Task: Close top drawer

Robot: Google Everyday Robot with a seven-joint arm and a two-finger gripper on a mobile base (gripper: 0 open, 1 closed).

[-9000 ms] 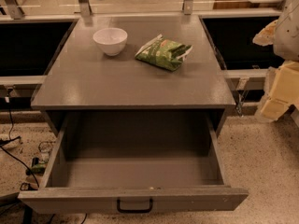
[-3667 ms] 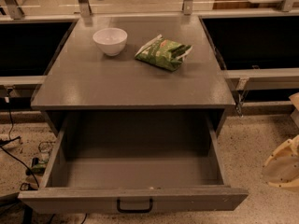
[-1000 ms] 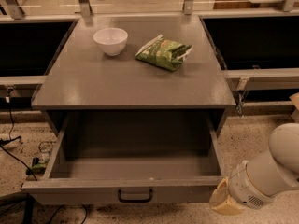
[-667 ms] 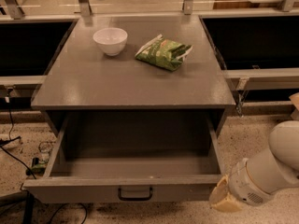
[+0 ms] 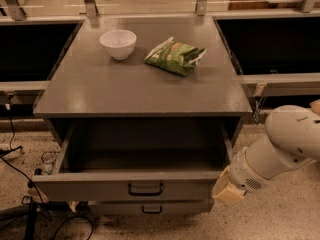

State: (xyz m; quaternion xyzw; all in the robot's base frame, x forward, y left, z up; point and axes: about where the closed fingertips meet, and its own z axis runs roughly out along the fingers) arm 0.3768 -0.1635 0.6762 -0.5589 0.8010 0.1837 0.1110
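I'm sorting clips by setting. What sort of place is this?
Probably an office kitchen or lab mock-up: a grey counter with a bowl and snack bag, loose cables on the speckled floor. The gripper is at the right front corner of the open top drawer.

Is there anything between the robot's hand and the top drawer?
Nothing: in the camera view the gripper sits right at the front right corner of the top drawer.

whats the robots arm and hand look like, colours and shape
The arm is white, built of thick rounded tube segments, with a small dark dotted vent patch near the wrist. The hand, by the right end of the top drawer front, is a blocky tan piece. No cables show on it.
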